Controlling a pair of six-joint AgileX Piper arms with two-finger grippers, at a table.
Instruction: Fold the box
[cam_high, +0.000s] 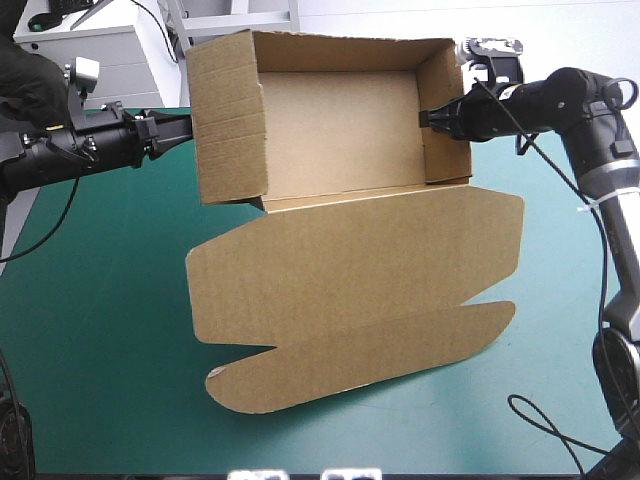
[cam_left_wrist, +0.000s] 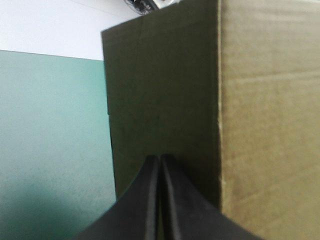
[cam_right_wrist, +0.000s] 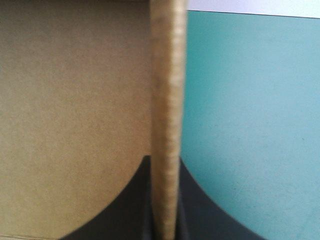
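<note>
From where I stand, the box is an open tray at the far side of the table, midway between the two arms. Its four walls are up and its lid lies spread flat toward the near edge over the teal-green cover. The lid's outer flap has rounded ends and lies closest to the near edge. The tray does not rest on the cover but is held well above it.

The left gripper comes in level from the left. Its black fingers are pressed together into one point, and that point touches the outside of the left wall. The left wrist view shows the same: the joined fingers meet against the shaded brown outer face, with a lighter brown face around the corner.

The right gripper reaches in from the right and pinches the right wall. One finger is inside the tray and the other outside. In the right wrist view the wall's raw edge rises straight up between the fingers, which are nearly closed on it. The tray's inner face is on one side and the cover on the other.

All the board in sight is plain brown, marked only by crease lines, fluting and a small white mark on the lid's outer flap.
</note>
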